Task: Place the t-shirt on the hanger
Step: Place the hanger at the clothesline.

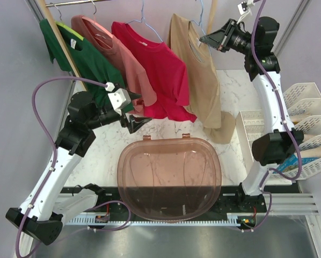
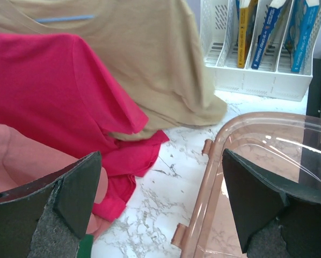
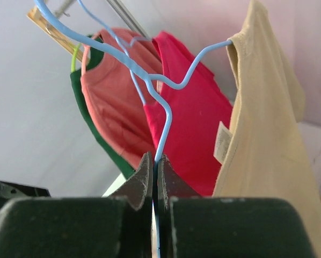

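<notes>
**A:** Entry, plain tan cotton t-shirt (image 1: 195,70): where is it, and how far along?

**B:** Hung beside the bright red t-shirt (image 1: 155,70), with the thin light-blue wire hanger (image 3: 150,80) through its collar. Your right gripper (image 3: 155,166) is clamped on that wire. Your left gripper (image 2: 159,177) gapes, empty. Left to do, I judge: release.

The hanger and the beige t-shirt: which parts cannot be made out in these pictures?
- Right wrist: the hanger beyond the collar, hidden inside the t-shirt; the right gripper covers the wire's lower end.
- Top external: the hook's seat on the rail, cut off by the top edge.
- Left wrist: part of the t-shirt, behind the red t-shirt.
</notes>
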